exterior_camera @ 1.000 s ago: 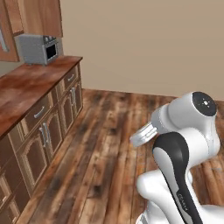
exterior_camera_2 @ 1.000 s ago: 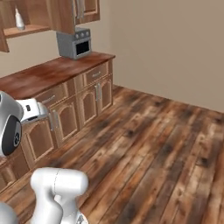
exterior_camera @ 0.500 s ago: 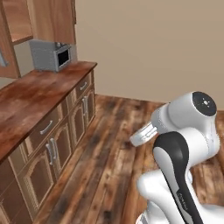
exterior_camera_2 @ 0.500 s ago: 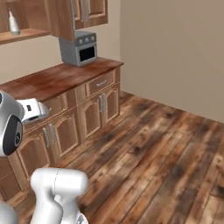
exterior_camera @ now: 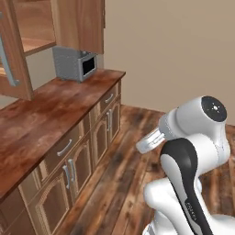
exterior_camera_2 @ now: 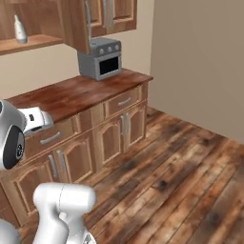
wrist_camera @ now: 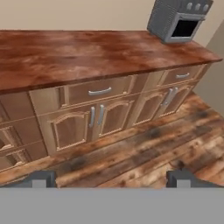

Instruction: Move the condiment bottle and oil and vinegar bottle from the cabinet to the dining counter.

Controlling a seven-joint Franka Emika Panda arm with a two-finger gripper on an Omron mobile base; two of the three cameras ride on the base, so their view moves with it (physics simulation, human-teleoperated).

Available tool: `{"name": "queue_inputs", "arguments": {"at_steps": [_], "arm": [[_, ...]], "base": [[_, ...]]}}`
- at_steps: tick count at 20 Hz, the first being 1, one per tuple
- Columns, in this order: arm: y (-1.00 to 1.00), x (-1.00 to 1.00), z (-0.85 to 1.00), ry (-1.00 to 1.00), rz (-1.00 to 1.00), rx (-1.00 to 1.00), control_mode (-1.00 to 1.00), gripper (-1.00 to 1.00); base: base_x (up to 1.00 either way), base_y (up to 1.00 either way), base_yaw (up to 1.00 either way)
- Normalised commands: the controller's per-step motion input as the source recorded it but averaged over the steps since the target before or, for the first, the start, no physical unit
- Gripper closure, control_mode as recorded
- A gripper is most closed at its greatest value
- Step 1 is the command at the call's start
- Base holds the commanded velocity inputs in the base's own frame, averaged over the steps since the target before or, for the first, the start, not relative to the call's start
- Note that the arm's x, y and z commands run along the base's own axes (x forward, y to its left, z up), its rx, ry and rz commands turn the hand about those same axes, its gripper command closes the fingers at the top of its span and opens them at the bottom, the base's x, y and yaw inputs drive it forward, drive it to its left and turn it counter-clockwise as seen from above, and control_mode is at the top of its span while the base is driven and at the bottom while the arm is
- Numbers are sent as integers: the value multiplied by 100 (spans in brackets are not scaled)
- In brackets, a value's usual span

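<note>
Claw (wrist_camera: 111, 178): jaws spread wide, empty, above floor before counter (wrist_camera: 83, 54). Oil and vinegar bottle (exterior_camera_2: 19, 29): cabinet (exterior_camera_2: 81, 21) shelf, high beyond claw. Change: base has driven nearer; toaster oven (exterior_camera_2: 101, 58) looms larger.

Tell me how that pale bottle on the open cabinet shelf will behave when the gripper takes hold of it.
The oil and vinegar bottle looks tall and narrow on a small base, so a sideways nudge would probably tip it. Its rounded body may slip between flat fingers. It stands on the cabinet shelf, so a fall could drop it to the counter below.
</note>
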Motion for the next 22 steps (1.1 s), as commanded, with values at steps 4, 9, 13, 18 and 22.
{"name": "queue_inputs", "arguments": {"at_steps": [4, 9, 13, 18, 22], "arm": [[0, 0, 0, 0, 0, 0, 100, -100], [0, 0, 0, 0, 0, 0, 100, -100], [0, 0, 0, 0, 0, 0, 100, -100], [0, 0, 0, 0, 0, 0, 100, -100], [0, 0, 0, 0, 0, 0, 100, -100]], "base": [[81, 9, 25], [76, 9, 26], [74, 10, 24], [72, 9, 24], [72, 8, 24]]}}
